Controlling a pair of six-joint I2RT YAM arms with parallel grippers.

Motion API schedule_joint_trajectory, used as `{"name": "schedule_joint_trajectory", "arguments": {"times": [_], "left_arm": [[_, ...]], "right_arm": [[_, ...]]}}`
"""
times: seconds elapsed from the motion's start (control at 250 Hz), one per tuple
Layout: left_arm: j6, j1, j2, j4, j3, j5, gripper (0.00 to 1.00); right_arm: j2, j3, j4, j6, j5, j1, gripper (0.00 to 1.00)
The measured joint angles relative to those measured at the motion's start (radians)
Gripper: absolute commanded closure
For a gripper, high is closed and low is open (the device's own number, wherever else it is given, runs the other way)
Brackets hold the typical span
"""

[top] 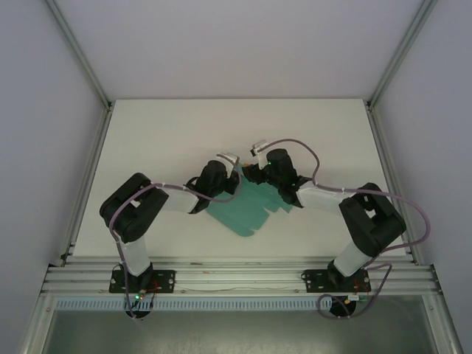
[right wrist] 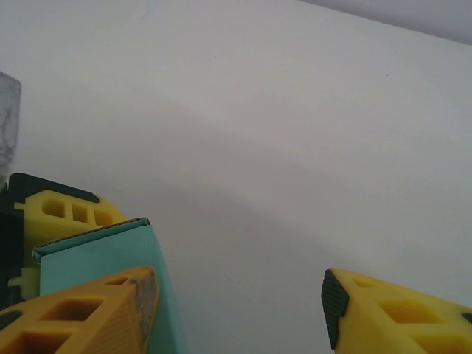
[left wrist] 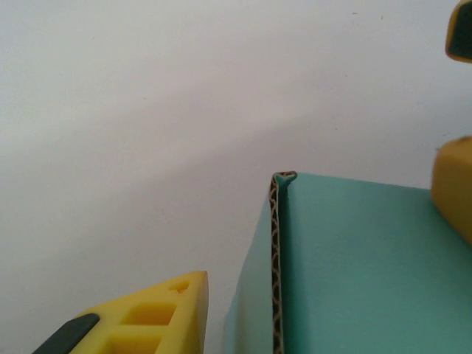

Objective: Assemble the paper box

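Both sets of jaws stand open at the far end of the teal paper box (top: 247,210), a creased sheet lying mid-counter (top: 184,133) between your arms. Your left gripper (left wrist: 324,221) straddles the folded card edge, with one finger a sliver clear of it. Your right gripper (right wrist: 240,284) gapes wide and grips nothing, with one finger against the card's face.

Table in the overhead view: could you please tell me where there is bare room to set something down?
Free: far half of the table by the back wall, and along both side edges. Crowded: centre, where left gripper and right gripper meet over the paper box.
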Motion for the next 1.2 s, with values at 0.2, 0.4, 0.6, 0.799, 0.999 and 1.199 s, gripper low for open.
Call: {"name": "schedule_joint_trajectory", "arguments": {"times": [0.2, 0.4, 0.6, 0.799, 0.999, 1.199], "left_arm": [[0.026, -0.019, 0.040, -0.058, 0.066, -0.039, 1.00], [0.008, -0.032, 0.057, -0.042, 0.077, -0.100, 1.00], [-0.028, -0.055, 0.059, -0.019, 0.059, -0.224, 1.00], [-0.087, -0.043, -0.004, -0.059, 0.012, -0.288, 1.00], [-0.165, -0.030, -0.140, -0.142, -0.012, -0.345, 1.00], [-0.220, -0.031, -0.233, -0.181, -0.054, -0.359, 1.00]], "right_arm": [[-0.002, -0.007, 0.014, -0.002, 0.016, -0.001, 0.39], [-0.006, -0.017, 0.019, 0.025, 0.016, -0.005, 0.39], [-0.033, -0.047, 0.025, 0.084, 0.031, 0.004, 0.32], [-0.183, -0.069, -0.148, 0.158, 0.129, 0.014, 0.10], [-0.480, -0.070, -0.324, 0.230, 0.257, 0.013, 0.02], [-0.613, -0.068, -0.442, 0.291, 0.317, 0.013, 0.03]]}}
